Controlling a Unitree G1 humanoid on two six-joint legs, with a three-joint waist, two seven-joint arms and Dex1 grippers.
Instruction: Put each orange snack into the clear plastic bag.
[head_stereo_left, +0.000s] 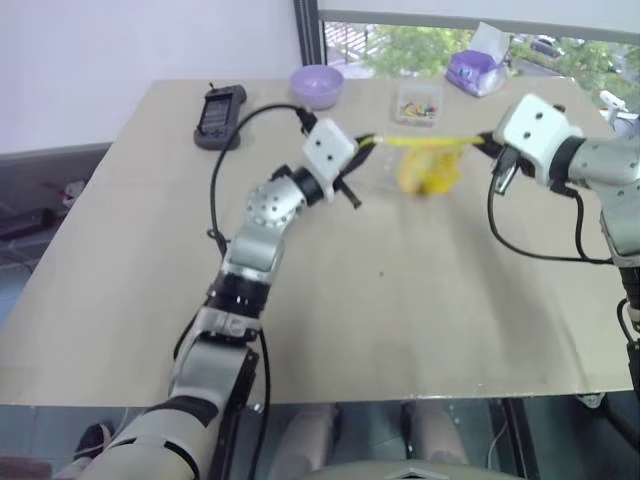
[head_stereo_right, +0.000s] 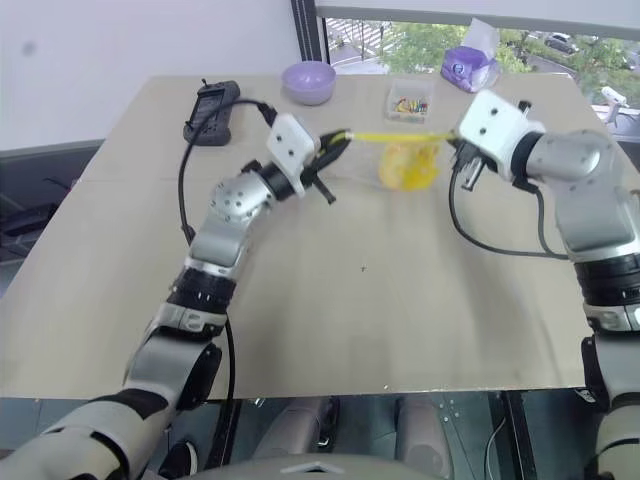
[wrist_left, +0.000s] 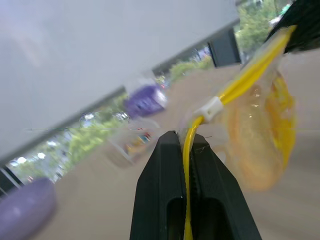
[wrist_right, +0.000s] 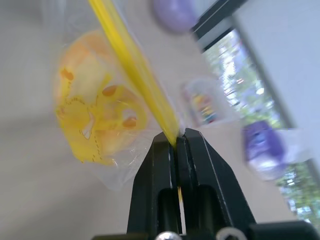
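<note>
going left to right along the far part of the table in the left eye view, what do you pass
black device → purple bowl → left pincer → clear plastic bag with the orange snack inside → right pincer

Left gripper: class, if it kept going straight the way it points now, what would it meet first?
Probably the clear plastic bag it already pinches by the yellow seal strip, then the orange snack inside. The right gripper lies beyond; depth is uncertain.

The clear plastic bag (head_stereo_right: 408, 158) hangs above the table (head_stereo_right: 400, 300) between left gripper (head_stereo_right: 343, 139) and right gripper (head_stereo_right: 456, 141); the orange snack (head_stereo_right: 404, 167) lies inside.
</note>
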